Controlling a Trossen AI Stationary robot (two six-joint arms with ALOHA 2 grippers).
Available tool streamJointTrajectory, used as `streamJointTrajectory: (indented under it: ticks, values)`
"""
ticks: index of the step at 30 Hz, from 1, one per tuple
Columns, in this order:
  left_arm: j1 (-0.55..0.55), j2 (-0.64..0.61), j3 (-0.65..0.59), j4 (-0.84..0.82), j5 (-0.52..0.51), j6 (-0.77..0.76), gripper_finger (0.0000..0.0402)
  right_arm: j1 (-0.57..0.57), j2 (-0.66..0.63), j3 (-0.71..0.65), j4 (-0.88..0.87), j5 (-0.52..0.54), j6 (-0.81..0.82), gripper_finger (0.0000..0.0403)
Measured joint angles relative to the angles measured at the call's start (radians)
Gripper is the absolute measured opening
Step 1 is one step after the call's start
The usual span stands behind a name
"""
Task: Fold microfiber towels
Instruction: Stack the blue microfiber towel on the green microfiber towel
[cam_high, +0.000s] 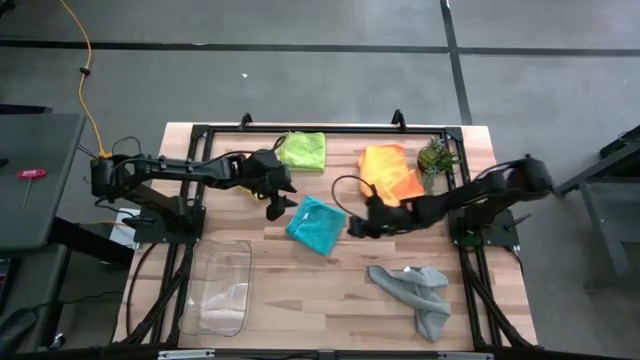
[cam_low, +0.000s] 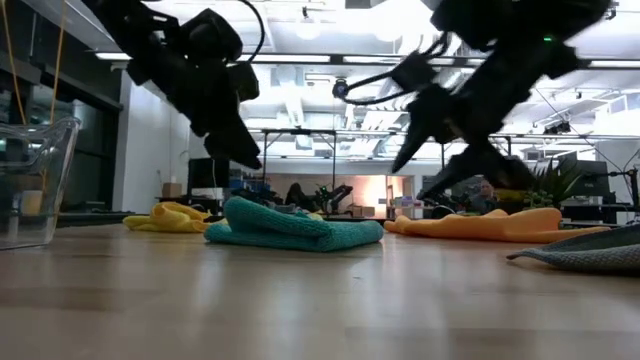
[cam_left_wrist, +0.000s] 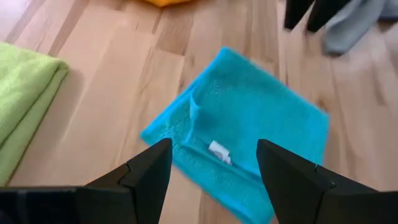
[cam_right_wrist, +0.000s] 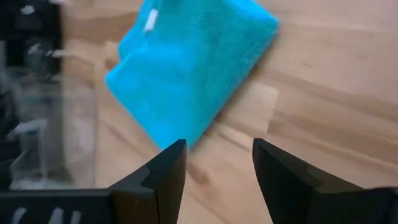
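A folded teal towel lies flat on the wooden table near its middle, a small white tag at one edge. My left gripper hovers open just to its left, fingers slanting down toward it. My right gripper hovers open just to its right. In the low view both grippers hang above the towel, clear of it. A folded lime green towel, an orange towel and a crumpled grey towel also lie on the table.
A clear plastic tray stands at the near left. A small spiky plant stands at the far right beside the orange towel. Bare wood lies between the teal towel and the table's near edge.
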Motion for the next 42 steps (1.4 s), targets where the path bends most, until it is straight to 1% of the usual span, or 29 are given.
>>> streamJointTrajectory:
  ticks: [1,2,4,7,9,11,13,19,25,29,36,39,42]
  values:
    - [0.005,0.000,0.000,0.020,0.013,-0.010,0.0225,-0.003,0.034,0.030,-0.016,0.008,0.015,0.0177]
    - [0.013,-0.002,0.000,0.048,0.052,-0.014,0.0225,-0.010,0.071,0.057,-0.012,0.009,0.030,0.0177]
    - [0.035,-0.012,0.000,0.121,0.162,-0.014,0.0225,-0.020,0.126,0.091,-0.027,-0.001,0.062,0.0177]
    - [0.089,-0.046,-0.001,0.208,0.293,-0.054,0.0225,-0.030,0.198,0.134,-0.024,-0.017,0.126,0.0177]
    - [0.129,-0.069,0.003,0.264,0.334,-0.069,0.0225,-0.030,0.237,0.155,-0.027,-0.011,0.175,0.0177]
    - [0.169,-0.099,0.000,0.276,0.358,-0.088,0.0225,-0.026,0.258,0.168,-0.030,-0.004,0.222,0.0177]
    - [0.204,-0.128,0.001,0.284,0.386,-0.092,0.0225,-0.019,0.276,0.190,-0.017,-0.002,0.235,0.0177]
    - [0.244,-0.182,0.000,0.283,0.397,-0.089,0.0225,-0.002,0.271,0.203,-0.036,0.008,0.237,0.0177]
    - [0.245,-0.188,0.000,0.281,0.396,-0.091,0.0225,0.004,0.266,0.203,-0.027,0.013,0.242,0.0181]
    - [0.245,-0.188,0.000,0.281,0.395,-0.092,0.0225,0.004,0.265,0.203,0.007,-0.035,0.239,0.0209]
    - [0.245,-0.188,0.000,0.276,0.391,-0.092,0.0225,0.002,0.265,0.203,0.008,-0.034,0.245,0.0279]
    - [0.245,-0.188,0.000,0.268,0.386,-0.092,0.0225,0.005,0.265,0.203,0.014,0.005,0.298,0.0293]
    - [0.244,-0.188,0.000,0.230,0.353,-0.058,0.0225,0.006,0.265,0.203,0.011,0.025,0.351,0.0295]
